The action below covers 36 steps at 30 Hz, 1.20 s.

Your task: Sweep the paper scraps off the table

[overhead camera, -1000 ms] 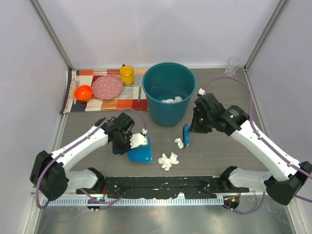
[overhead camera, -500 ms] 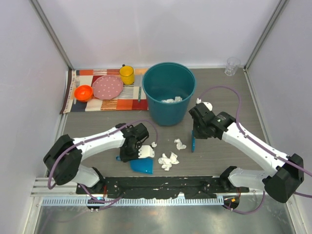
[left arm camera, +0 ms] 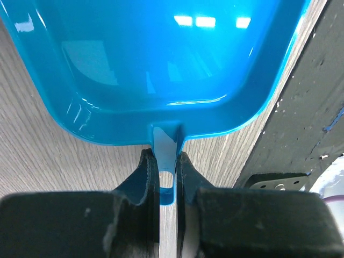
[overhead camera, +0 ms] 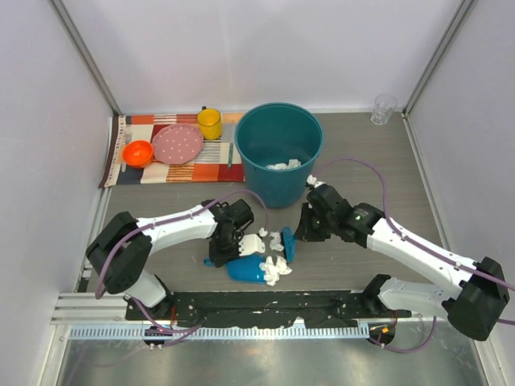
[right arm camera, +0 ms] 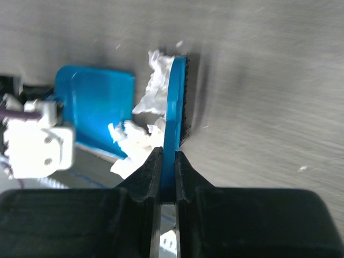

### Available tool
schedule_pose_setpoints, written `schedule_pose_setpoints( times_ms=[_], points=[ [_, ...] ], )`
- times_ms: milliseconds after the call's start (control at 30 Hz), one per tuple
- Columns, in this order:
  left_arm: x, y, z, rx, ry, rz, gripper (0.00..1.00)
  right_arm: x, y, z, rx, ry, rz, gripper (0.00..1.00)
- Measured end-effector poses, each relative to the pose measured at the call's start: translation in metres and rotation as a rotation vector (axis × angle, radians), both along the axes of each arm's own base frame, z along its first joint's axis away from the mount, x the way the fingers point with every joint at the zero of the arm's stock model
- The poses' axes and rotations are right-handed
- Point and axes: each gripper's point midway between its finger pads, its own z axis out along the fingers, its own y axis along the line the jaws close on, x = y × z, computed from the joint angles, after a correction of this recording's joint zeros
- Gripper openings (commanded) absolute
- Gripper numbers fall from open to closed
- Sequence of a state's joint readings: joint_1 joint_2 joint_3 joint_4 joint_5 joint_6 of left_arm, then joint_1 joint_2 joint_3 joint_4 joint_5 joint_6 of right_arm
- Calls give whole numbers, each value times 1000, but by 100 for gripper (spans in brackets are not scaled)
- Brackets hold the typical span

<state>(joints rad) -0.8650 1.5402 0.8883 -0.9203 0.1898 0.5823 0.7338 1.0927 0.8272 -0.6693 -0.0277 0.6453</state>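
Several white paper scraps (overhead camera: 275, 241) lie bunched on the table (overhead camera: 362, 161) between a blue dustpan (overhead camera: 244, 270) and a blue hand brush (overhead camera: 288, 244). My left gripper (overhead camera: 221, 253) is shut on the dustpan's handle (left arm camera: 166, 166), and the pan (left arm camera: 161, 70) rests flat on the wood. The right gripper (right arm camera: 168, 172) is shut on the brush (right arm camera: 176, 102), held on edge with its bristles on the table. In the right wrist view the scraps (right arm camera: 153, 91) press against the brush's left face. Others (right arm camera: 134, 140) lie at the mouth of the dustpan (right arm camera: 97, 107).
A teal bucket (overhead camera: 278, 153) with paper inside stands behind the scraps. A striped placemat (overhead camera: 173, 170) at the back left carries an orange bowl (overhead camera: 138, 152), a pink plate (overhead camera: 178, 144) and a yellow cup (overhead camera: 210, 123). A glass (overhead camera: 384, 108) is in the far right corner.
The left arm has carried the dustpan right, up to the scraps. The right arm has swept the brush left and nearer, pushing the scraps together against the pan.
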Motion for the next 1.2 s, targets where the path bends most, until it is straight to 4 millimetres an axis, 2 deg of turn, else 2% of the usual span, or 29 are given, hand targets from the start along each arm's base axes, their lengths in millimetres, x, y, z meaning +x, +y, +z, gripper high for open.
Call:
schedule_pose_setpoints(
  times_ms=[200,300,367,633,833,1033,1200],
  points=[
    [4,-13,0,-42,-2,42,0,-36,54,1,112,57,83,1],
    [4,-15,0,-49,-4,57,0,-46,78,-3,131,87,109,1],
    [4,-13,0,-42,-1,61,0,-47,86,-5,112,92,112,1],
    [13,-9,0,-56,-1,110,0,-31,88,6,48,42,63,1],
    [31,-2,4,-93,-29,184,0,-17,85,46,49,-64,34,1],
    [46,8,25,-181,-66,270,0,-10,75,80,61,-155,41,1],
    [48,22,53,-241,-135,306,0,-10,69,80,25,-170,59,1]
  ],
)
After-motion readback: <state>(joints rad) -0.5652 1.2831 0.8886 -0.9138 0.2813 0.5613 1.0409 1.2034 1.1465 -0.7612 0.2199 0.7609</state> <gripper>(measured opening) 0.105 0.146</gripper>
